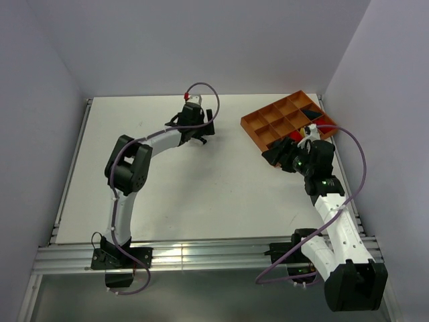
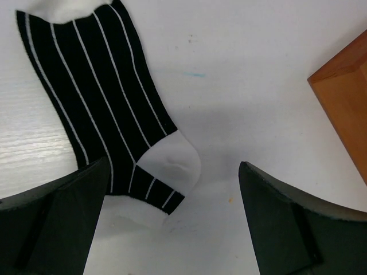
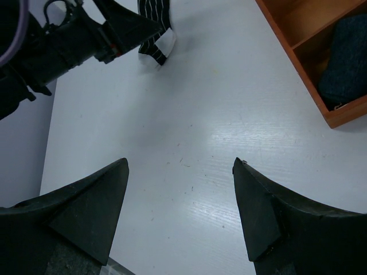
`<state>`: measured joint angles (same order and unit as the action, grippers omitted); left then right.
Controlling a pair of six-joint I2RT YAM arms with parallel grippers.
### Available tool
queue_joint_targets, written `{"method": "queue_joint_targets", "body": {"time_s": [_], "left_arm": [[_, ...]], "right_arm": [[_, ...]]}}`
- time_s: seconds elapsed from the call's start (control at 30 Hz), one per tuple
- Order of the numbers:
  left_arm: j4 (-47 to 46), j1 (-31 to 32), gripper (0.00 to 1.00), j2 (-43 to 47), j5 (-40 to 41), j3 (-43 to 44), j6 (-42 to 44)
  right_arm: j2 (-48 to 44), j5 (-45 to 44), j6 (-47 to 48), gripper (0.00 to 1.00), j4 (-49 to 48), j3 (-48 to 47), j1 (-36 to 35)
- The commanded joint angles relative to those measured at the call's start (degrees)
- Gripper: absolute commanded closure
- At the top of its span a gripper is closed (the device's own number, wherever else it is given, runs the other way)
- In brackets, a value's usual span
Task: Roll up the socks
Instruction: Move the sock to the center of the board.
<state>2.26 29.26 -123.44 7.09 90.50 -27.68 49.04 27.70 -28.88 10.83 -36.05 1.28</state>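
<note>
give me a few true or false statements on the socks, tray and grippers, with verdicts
1. The left gripper is open above the striped sock. True.
2. The striped sock is already rolled. False: it lies flat on the table.
3. The right gripper holds a sock. False: it is open and empty over bare table.
4. A dark sock sits in a compartment of the orange tray. True.

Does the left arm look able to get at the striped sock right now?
Probably yes: the left gripper hangs open right over the striped sock, which lies flat on the table with nothing on it; the orange tray sits off to one side.
</note>
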Motion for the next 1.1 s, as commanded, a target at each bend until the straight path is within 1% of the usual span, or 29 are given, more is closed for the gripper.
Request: {"method": "queue_joint_targets", "body": {"time_s": [0.0,0.13,0.2,0.23,0.37,0.47,0.53,0.57,0.63,0.7,0.77,0.8,0.87,0.9,0.93,1.0,1.07], "left_arm": [[-4.63,0.27,0.00,-1.72,-2.08,-0.23,0.35],[-4.11,0.98,0.01,-2.25,-3.05,-3.04,-1.32],[-2.88,1.42,0.01,-1.29,-3.40,-5.76,-2.54],[-2.96,2.03,0.01,0.72,-3.66,-7.34,-2.90],[-5.07,4.93,0.01,7.67,-2.00,-19.97,-4.05],[-4.55,7.74,0.00,12.42,-1.47,-26.31,-4.22],[-3.67,9.93,0.01,15.31,-1.29,-28.79,-4.31],[-3.49,10.64,0.00,16.46,-1.47,-31.58,-4.22],[-3.93,12.48,0.01,20.05,-1.82,-34.67,-4.84],[-4.37,13.54,0.01,23.05,-1.64,-39.07,-6.50],[-3.06,13.99,0.01,28.15,-1.47,-41.27,-8.17],[0.95,13.90,0.00,31.99,0.45,-41.19,-9.31],[4.31,13.90,0.01,36.14,2.83,-40.14,-9.76],[6.07,13.90,0.01,40.25,5.54,-39.62,-10.46],[8.26,13.64,0.01,42.29,6.43,-39.09,-10.81],[10.12,12.07,0.00,47.47,7.15,-38.73,-12.04],[12.50,10.04,0.00,50.12,6.18,-38.55,-13.01]], "right_arm": [[-0.78,1.39,2.16,0.20,-0.72,0.37,0.04],[-1.22,2.61,3.13,0.21,-1.43,1.42,-0.05],[-0.61,2.35,4.88,0.22,-0.38,0.55,-0.05],[-0.61,2.35,5.32,0.22,0.06,0.28,-0.05],[-0.44,1.22,6.03,0.25,-1.07,0.19,-1.01],[0.44,-0.54,7.17,0.25,-0.29,-0.86,-4.08],[0.80,-3.17,7.87,0.26,0.33,-1.47,-6.98],[0.80,-4.40,8.14,0.26,0.33,-1.65,-8.12],[0.71,-8.27,9.36,0.26,0.42,-2.18,-12.16],[1.06,-9.94,10.25,0.26,0.07,-2.44,-16.54],[2.02,-10.30,11.04,0.26,-0.72,-2.62,-18.85],[2.38,-10.04,11.48,0.26,-0.98,-2.71,-19.81],[3.69,-10.82,13.32,0.26,-1.07,-3.76,-22.89],[4.22,-11.18,14.20,0.26,-1.34,-4.02,-24.20],[5.44,-12.75,15.69,0.26,-1.34,-4.72,-26.92],[7.12,-13.64,17.19,0.26,-1.69,-6.13,-29.74],[10.28,-15.92,19.38,0.27,-1.86,-7.36,-34.13]]}}
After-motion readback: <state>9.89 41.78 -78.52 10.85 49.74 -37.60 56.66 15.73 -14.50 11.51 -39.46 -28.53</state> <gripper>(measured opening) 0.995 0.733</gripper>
